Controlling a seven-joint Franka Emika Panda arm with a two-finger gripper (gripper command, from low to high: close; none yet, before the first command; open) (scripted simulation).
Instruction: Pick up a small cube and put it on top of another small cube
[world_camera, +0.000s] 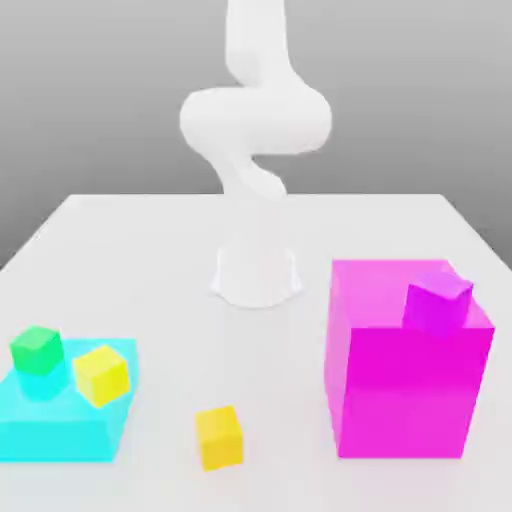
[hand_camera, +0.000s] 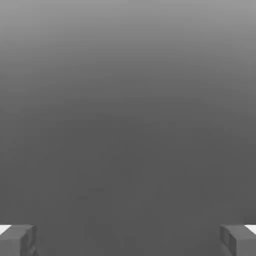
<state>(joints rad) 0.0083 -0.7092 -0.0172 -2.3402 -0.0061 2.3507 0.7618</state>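
The small orange-yellow cube rests on the white table near the front, between the cyan slab and the magenta block. A paler lemon-yellow cube and a small green cube sit on the flat cyan slab at the exterior view's left. A small purple cube lies on top of the big magenta block. In the hand view my gripper is open, its two grey fingertips far apart with plain grey background between them. The white arm rises behind the table's middle.
The arm's round white base stands in the centre of the table. The magenta block is tall and takes up the front of the exterior view's right. The cyan slab is low.
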